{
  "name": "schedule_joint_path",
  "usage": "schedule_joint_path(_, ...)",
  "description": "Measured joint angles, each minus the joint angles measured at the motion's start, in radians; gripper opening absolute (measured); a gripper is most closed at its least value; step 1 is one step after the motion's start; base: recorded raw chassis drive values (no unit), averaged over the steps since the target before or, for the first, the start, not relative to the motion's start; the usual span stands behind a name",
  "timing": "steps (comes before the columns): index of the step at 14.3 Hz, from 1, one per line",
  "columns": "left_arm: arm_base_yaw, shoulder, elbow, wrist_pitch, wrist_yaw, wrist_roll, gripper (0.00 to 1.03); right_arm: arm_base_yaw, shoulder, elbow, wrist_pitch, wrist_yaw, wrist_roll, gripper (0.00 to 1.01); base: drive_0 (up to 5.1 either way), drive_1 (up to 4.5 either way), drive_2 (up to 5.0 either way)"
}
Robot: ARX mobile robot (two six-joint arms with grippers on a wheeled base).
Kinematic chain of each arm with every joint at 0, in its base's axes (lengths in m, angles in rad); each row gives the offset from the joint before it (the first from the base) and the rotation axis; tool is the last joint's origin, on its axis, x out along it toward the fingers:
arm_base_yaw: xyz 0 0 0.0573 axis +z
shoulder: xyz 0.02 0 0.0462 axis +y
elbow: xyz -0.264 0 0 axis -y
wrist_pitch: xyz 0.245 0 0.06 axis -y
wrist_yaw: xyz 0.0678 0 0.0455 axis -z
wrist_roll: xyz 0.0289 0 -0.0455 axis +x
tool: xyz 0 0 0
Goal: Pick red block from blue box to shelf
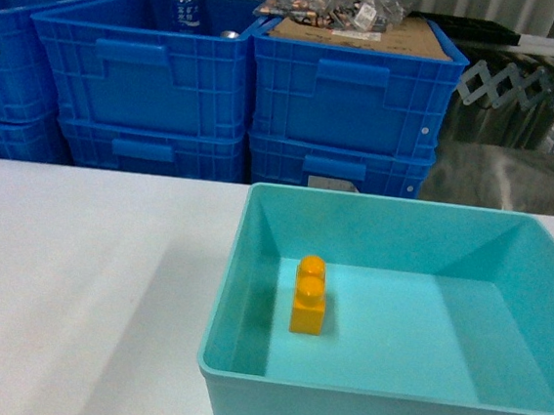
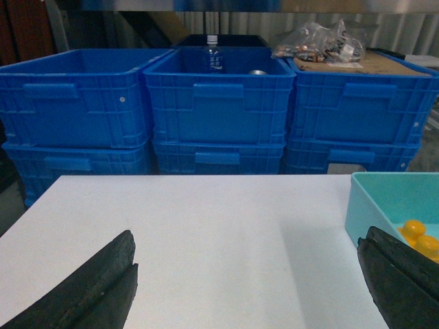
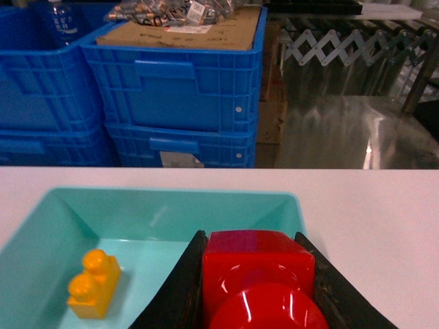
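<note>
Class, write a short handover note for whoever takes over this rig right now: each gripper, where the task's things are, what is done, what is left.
Left gripper: jaws open, empty, over the white table.
Right gripper: jaws shut on the small glossy red block, above the large turquoise plastic box.
In the box: only the yellow-orange two-stud brick.
Done: block picked.
Left: carry it to the shelf, which no view clearly shows, and release.

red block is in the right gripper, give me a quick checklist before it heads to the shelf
1. Right gripper shut on the red block: ok.
2. Block lifted above the blue box: ok; the head view shows none inside.
3. Yellow brick left on the box floor: ok.
4. Left gripper open, holding nothing, over the white table: ok.
5. Free spot on the shelf: cannot tell.
</note>
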Motion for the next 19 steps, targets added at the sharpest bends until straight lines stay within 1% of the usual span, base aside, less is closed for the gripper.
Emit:
schedule_joint_path(1,0.001,0.000,0.000,-0.006,-0.003,0.000,0.98,-0.029,-0.024,-0.090,0.094,-0.010,-0.024,0.28,0.0,0.00,0.0)
schedule_joint_path(2,0.001,0.000,0.000,-0.003,-0.001,0.000,0.98,-0.062,-0.086,-0.121,0.146,-0.029,-0.037,0.28,0.0,0.00,0.0)
schedule_joint_path(3,0.001,0.000,0.000,-0.003,0.000,0.000,0.98,-0.085,-0.154,-0.125,0.146,-0.057,-0.042,0.28,0.0,0.00,0.0)
schedule_joint_path(4,0.000,0.000,0.000,-0.003,0.000,0.000,0.98,-0.113,-0.211,-0.167,0.109,-0.087,-0.049,0.28,0.0,0.00,0.0)
schedule_joint_path(5,0.000,0.000,0.000,-0.003,0.000,0.000,0.98,-0.129,-0.237,-0.194,0.077,-0.106,-0.052,0.28,0.0,0.00,0.0)
schedule_joint_path(9,0.000,0.000,0.000,-0.003,0.000,0.000,0.98,-0.190,-0.418,-0.248,-0.029,-0.167,-0.055,0.28,0.0,0.00,0.0)
schedule_joint_path(10,0.000,0.000,0.000,-0.003,0.000,0.000,0.98,-0.258,-0.424,-0.284,0.026,-0.247,-0.055,0.28,0.0,0.00,0.0)
schedule_joint_path(11,0.000,0.000,0.000,-0.003,-0.002,0.000,0.98,-0.288,-0.455,-0.294,-0.037,-0.245,-0.055,0.28,0.0,0.00,0.0)
schedule_joint_path(13,0.000,0.000,0.000,-0.003,0.000,0.000,0.98,-0.279,-0.551,-0.294,-0.101,-0.258,-0.055,0.27,0.0,0.00,0.0)
schedule_joint_path(18,0.000,0.000,0.000,-0.003,0.000,0.000,0.98,-0.279,-0.737,-0.295,-0.277,-0.258,-0.055,0.27,0.0,0.00,0.0)
schedule_joint_path(19,0.000,0.000,0.000,-0.003,0.000,0.000,0.98,-0.279,-0.787,-0.295,-0.332,-0.258,-0.055,0.27,0.0,0.00,0.0)
